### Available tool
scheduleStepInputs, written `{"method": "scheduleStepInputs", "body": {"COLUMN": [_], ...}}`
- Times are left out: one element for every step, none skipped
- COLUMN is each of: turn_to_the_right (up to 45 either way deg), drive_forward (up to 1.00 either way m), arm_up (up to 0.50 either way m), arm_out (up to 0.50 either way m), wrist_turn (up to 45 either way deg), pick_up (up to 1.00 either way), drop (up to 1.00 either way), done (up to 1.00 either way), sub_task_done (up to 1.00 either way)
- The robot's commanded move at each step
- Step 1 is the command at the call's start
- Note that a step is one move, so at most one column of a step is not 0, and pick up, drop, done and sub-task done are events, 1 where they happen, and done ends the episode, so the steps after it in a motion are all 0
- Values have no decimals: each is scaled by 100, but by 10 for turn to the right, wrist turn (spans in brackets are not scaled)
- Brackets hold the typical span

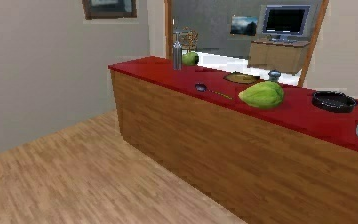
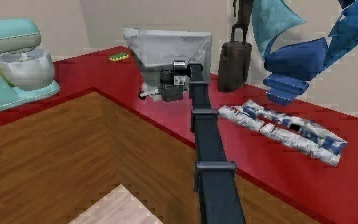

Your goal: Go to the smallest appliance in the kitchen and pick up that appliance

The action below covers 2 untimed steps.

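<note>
A light grey boxy appliance (image 2: 172,45) stands at the back of the red counter (image 2: 137,110) in the arm side view. The dark arm bar (image 2: 209,150) rises from the bottom edge and reaches over the counter toward it. The gripper (image 2: 152,89) sits just in front of the box's lower edge, with its two white marked squares to its right. I cannot tell whether it holds anything, nor whether it touches the box. A teal stand mixer (image 2: 17,62) with a pale bowl stands on the counter at the left edge.
Right of the arm stand a dark brown upright object (image 2: 234,58) and a blue-and-white striped cloth (image 2: 282,128). In the forward view the red counter (image 1: 157,78) carries a large green fruit (image 1: 262,95), a black pan (image 1: 333,100), an apple (image 1: 190,58) and a grey bottle (image 1: 177,50). Wood floor (image 1: 77,170) lies open at the left.
</note>
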Motion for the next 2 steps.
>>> {"method": "scheduleStepInputs", "body": {"turn_to_the_right": [0,0], "drive_forward": [0,0], "arm_up": [8,0], "arm_out": [0,0], "wrist_turn": [0,0], "pick_up": [0,0], "drop": [0,0], "done": [0,100], "sub_task_done": [0,0]}}
